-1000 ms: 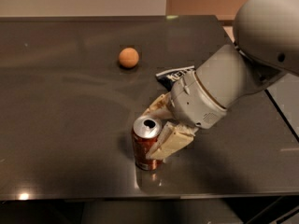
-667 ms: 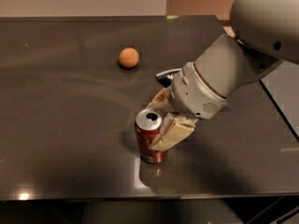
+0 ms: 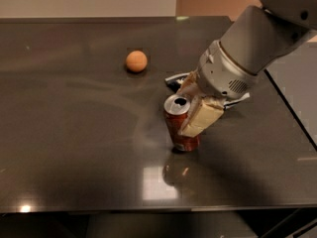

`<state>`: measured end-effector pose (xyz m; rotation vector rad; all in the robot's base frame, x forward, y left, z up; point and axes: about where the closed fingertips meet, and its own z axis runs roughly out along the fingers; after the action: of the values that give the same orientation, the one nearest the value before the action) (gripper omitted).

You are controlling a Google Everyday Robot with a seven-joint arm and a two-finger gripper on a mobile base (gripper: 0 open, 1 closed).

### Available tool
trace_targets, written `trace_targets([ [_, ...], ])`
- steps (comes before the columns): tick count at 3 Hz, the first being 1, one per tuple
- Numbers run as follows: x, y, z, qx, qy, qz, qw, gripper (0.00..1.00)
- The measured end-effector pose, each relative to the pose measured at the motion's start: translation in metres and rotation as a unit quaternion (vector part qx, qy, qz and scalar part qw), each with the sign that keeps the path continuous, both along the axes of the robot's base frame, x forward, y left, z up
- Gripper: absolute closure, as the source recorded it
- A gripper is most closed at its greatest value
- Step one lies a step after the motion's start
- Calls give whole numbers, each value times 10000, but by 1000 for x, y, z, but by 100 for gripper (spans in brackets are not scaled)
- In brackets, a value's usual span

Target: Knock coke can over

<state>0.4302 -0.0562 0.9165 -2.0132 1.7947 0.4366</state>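
- Coke can [image 3: 179, 128] is held a little right of the middle of the dark glossy tabletop [image 3: 74, 133]. It is not upright: the silver top leans left and the base sits further right.
- I cannot tell whether the base is flat on the tabletop or lifted at one edge; it is dark there and a reflection lies right under it.
- Gripper [image 3: 189, 108] is at the can's upper right, coming down from the right.
- The cream fingers [image 3: 202, 115] are spread. The near one lies against the can's right side and hides part of the red wall. The far one sits behind the can's top and is partly covered by the wrist.
- The can's lettering is hard to read and mostly hidden by the near finger.
- The grey arm [image 3: 257, 38] runs up to the top right corner, where the picture edge cuts it off.
- A dark bag [image 3: 174, 80] lies just behind the gripper. Only a left tip and a thin sliver on the right show; the rest is hidden by the wrist.
- An orange ball [image 3: 136, 61] rests on the tabletop, well apart from the can, up and to the left.
- The tabletop's front edge is in shadow, and nothing can be made out below it.
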Motion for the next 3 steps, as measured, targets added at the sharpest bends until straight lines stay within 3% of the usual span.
trace_targets([
  [1,16,-24,3,-470,-14,-167,9988,100],
  [3,19,-62,-9,-1552,-7,-100,9878,100],
])
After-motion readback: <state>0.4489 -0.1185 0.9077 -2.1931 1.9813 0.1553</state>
